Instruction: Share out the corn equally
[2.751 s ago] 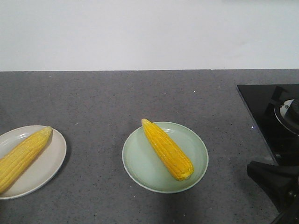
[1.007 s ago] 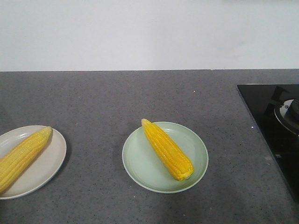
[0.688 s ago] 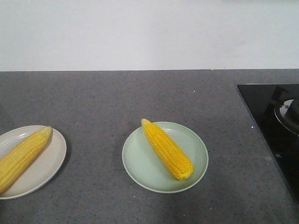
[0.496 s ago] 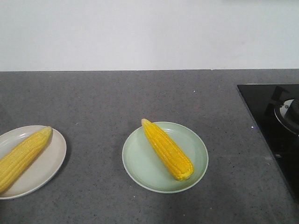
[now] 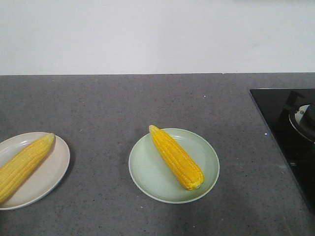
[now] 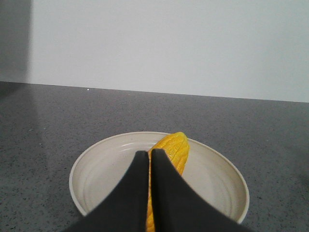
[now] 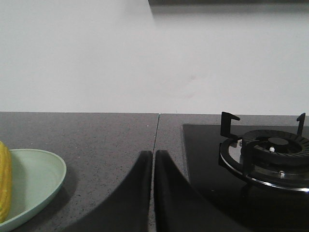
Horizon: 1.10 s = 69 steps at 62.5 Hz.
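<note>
Right gripper (image 7: pixel 153 159) gone from the front view; corn (image 5: pixel 176 156) unmoved

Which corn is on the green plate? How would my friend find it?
Start at the black stove on the right of the grey counter. The nearest plate is the pale green plate, and its corn is deeper orange-yellow than the paler corn on the cream plate.
</note>
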Each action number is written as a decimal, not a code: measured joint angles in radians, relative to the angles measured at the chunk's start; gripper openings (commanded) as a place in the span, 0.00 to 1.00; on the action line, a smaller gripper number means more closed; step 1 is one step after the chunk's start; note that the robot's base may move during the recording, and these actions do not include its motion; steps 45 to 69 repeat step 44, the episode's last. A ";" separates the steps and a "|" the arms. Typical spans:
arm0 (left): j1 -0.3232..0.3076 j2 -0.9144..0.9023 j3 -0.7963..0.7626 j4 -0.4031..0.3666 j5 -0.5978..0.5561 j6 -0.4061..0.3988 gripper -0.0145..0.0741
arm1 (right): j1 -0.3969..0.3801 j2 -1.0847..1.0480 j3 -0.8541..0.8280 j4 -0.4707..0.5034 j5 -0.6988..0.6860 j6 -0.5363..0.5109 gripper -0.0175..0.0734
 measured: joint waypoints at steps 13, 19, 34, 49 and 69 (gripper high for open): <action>0.000 0.000 0.000 0.000 0.000 0.000 0.16 | 0.000 0.000 0.000 0.000 0.000 0.000 0.19; 0.000 0.000 0.000 0.000 0.000 0.000 0.16 | 0.000 0.000 0.000 0.000 0.000 0.000 0.19; 0.000 0.000 0.000 0.000 0.000 0.000 0.16 | 0.000 0.000 0.000 0.000 0.000 0.000 0.19; 0.000 0.000 0.000 0.000 0.000 0.000 0.16 | 0.000 0.000 0.000 0.000 0.000 0.000 0.19; 0.000 0.000 0.000 0.000 0.000 0.000 0.16 | 0.000 0.000 0.000 0.000 0.000 0.000 0.19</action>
